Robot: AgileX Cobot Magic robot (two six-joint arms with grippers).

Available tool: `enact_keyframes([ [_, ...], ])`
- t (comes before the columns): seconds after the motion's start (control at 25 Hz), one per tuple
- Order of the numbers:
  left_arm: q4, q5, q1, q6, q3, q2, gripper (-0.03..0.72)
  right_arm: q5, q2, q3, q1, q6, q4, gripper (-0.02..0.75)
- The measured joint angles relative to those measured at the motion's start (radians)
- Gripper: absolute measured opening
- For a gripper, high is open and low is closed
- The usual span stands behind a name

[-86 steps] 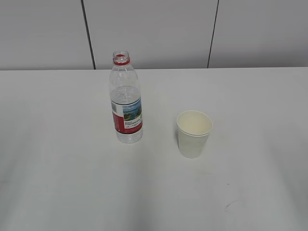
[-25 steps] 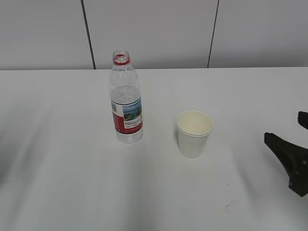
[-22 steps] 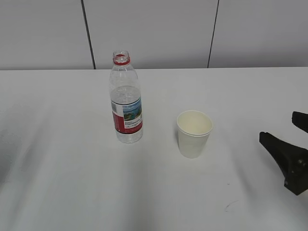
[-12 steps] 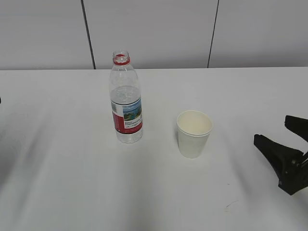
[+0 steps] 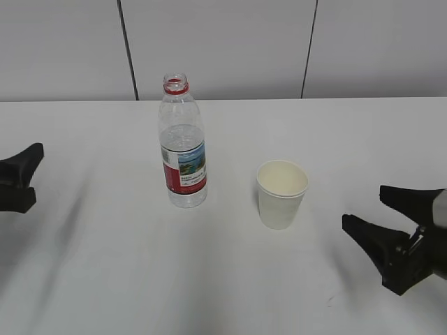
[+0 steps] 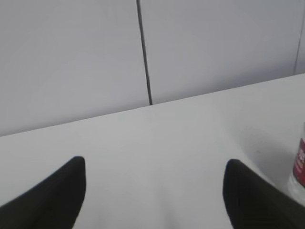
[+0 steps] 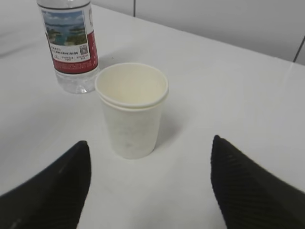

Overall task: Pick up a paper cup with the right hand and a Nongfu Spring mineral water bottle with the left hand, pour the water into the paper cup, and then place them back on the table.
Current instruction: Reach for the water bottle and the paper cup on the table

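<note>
The right hand (image 5: 380,213) is seen with jaws spread wide and empty, lined up on the paper cup (image 5: 281,193) but apart from it. The left hand (image 5: 24,178) is likewise spread and empty, well apart from the Nongfu Spring mineral water bottle (image 5: 183,143). Nothing is yet grasped: both stand upright on the table (image 5: 223,279), so lifting, pouring and replacing are all judged outstanding.

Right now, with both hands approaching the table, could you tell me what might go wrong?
1. The bottle stands uncapped with water inside; a sideways bump from the left hand could tip it and spill.
2. The paper cup is light and looks empty; the open right hand could push it over instead of straddling it.
3. Squeezing the thin cup too hard could crush it.
</note>
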Motion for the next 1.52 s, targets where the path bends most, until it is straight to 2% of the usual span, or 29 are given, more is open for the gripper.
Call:
enact_keyframes([
  [0.4,0.021,-0.018,0.0,-0.092,0.0,0.061,0.529,-0.004,0.143,-0.061,0.0,0.0,-0.012,0.578],
  [0.84,0.03,0.044,0.0,-0.108,-0.021,0.076,0.529,-0.004,0.201,-0.085,0.0,-0.006,-0.022,0.578],
  [1.04,0.107,0.121,0.0,-0.125,-0.088,0.077,0.529,-0.006,0.21,-0.086,0.0,-0.006,-0.034,0.577],
  [1.24,0.208,0.286,-0.002,-0.138,-0.202,0.086,0.529,-0.006,0.213,-0.086,0.0,0.0,-0.042,0.578],
  [1.52,0.252,0.321,-0.075,-0.144,-0.221,0.087,0.529,-0.008,0.267,-0.128,0.0,-0.006,-0.076,0.578],
])
